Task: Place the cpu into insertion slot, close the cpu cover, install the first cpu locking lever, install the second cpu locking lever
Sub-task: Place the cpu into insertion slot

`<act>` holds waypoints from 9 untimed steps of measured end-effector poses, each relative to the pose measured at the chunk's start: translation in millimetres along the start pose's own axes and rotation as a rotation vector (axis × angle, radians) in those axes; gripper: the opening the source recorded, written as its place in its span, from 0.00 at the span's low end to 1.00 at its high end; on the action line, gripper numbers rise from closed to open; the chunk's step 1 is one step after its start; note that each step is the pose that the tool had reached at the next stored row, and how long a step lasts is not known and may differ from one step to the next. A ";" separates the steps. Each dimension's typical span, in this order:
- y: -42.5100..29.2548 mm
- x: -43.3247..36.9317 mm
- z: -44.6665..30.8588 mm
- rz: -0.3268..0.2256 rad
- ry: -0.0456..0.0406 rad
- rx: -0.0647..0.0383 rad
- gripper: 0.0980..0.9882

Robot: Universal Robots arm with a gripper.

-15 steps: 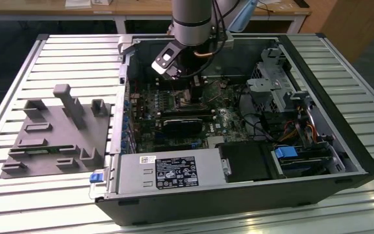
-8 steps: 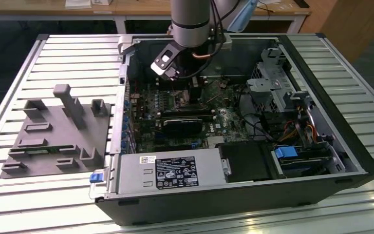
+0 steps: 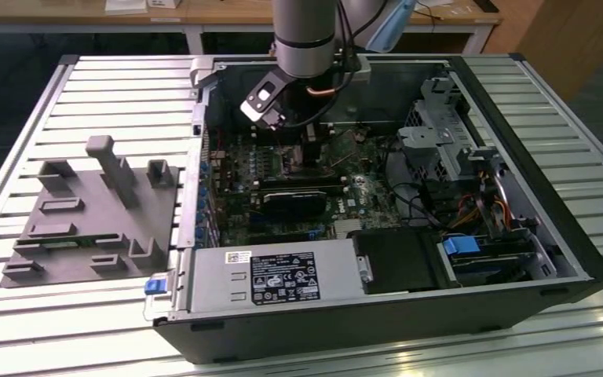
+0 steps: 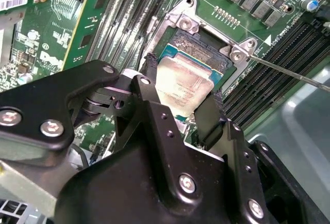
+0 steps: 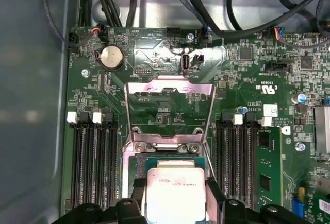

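Exterior view high, looking down; both wrist views close over the cpu (image 4: 183, 87) (image 5: 175, 190)

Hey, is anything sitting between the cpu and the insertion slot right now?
Nothing visible does. The claw holds the cpu just over the insertion slot, and the cpu cover is swung open, away from the slot's opening.

The hand (image 5: 176, 187) grips the cpu (image 5: 175, 201) over the insertion slot (image 5: 135, 162), the cpu cover (image 5: 154, 87) lying open.
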State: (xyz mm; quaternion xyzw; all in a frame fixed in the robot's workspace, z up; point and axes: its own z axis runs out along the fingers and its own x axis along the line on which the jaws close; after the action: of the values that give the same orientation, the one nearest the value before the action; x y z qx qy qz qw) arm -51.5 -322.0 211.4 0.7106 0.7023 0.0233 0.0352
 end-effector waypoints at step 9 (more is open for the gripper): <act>-2.1 1.6 7.8 0.022 -0.0019 0.000 0.49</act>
State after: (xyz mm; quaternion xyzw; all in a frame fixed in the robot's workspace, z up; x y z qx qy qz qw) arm -52.9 -320.6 203.4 0.7184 0.6943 0.0229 0.0355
